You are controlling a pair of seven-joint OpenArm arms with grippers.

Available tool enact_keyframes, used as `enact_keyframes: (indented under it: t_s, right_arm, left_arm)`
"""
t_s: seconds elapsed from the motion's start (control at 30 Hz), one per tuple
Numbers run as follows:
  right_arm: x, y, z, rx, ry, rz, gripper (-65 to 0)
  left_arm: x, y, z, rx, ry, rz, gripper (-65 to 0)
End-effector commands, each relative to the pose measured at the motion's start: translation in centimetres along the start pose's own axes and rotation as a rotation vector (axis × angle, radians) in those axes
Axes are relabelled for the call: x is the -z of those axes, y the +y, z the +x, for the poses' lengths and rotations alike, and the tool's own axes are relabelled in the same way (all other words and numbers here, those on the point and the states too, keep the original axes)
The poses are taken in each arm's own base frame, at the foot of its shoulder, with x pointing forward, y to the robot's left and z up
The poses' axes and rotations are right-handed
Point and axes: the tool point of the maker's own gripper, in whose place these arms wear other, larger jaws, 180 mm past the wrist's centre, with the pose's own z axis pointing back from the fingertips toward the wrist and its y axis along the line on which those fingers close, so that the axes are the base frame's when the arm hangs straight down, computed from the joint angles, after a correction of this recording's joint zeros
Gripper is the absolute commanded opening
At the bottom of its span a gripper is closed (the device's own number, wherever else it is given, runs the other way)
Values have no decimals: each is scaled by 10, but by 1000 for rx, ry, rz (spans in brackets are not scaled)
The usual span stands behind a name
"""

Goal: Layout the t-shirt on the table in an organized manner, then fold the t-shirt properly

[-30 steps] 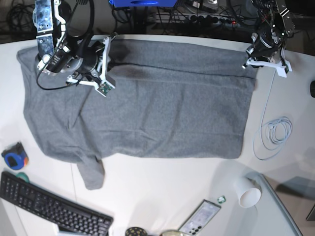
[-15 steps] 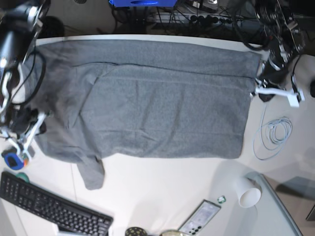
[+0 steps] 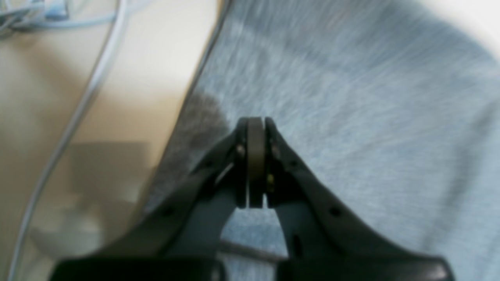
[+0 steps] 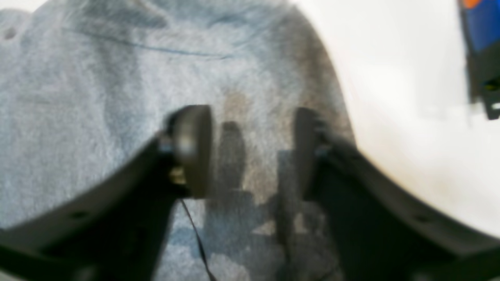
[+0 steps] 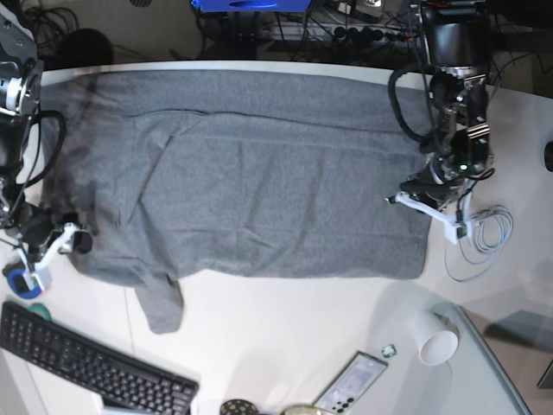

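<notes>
Your right claw (image 4: 250,152) hangs released over the t-shirt (image 5: 251,173) at its keyboard-side sleeve edge, gripping nothing. The shirt lies spread across the table (image 5: 285,328), the sleeve nearest the keyboard (image 5: 86,363) flopping out. It looks soft, light, prone to bunching, so pinch hems and corners. Your left claw (image 3: 256,156) is clenched empty above the side edge by the coiled cable.

Both arms are being seen as black-bodied, with white printed brackets near the wrists and black cables looped alongside. The left gripper (image 3: 256,128) is being shown with dark curved fingers, small screws and olive-grey pads. The right gripper (image 4: 250,152) is being shown with matching dark fingers (image 4: 191,148) and brass-coloured screw heads.
</notes>
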Motion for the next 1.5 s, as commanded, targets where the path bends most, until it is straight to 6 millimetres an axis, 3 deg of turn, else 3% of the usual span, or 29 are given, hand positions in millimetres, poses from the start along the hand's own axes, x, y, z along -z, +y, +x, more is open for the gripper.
enact_keyframes:
  t_s: [0.0,0.07,0.13,0.2,0.3,0.63,0.8,0.93,1.1,1.23,1.37,1.47]
  right_arm:
    - [-6,-4,28,-9,-73,-3,-474]
    - [-5,-3,26,-6,-70,-1,-576]
    - [-2,-3,15,16,-46,5,-617]
    - [0,-4,6,33,-23,6,-621]
    - [0,-23,-5,90,2,-88,-621]
    - [-4,-50,-49,165,76,-278,-627]
    - [-12,-45,-55,161,48,-310,-627]
    - [-21,-28,-42,133,38,-294,-629]
    - [-38,-10,6,38,-88,-293,-626]
    - [-42,-15,34,22,-133,-302,-624]
    - [-27,-27,33,84,-87,-293,-624]
    - [-17,-34,32,126,-76,-286,-626]
  left_arm:
    - [2,-3,12,22,-56,4,-650]
    - [9,2,0,61,-55,38,-650]
    - [16,8,-15,82,-24,63,-650]
    - [19,15,-27,79,9,78,-650]
    - [20,21,-35,87,29,91,-650]
    - [18,31,-30,104,22,109,-650]
    - [17,34,-33,106,27,113,-650]
    - [16,33,-27,102,12,109,-650]
    - [0,19,19,114,-112,84,-650]
    - [-23,4,39,142,-203,53,-650]
    - [-38,-21,13,153,-190,-1,-650]
    - [-45,-29,-24,188,-127,-29,-650]
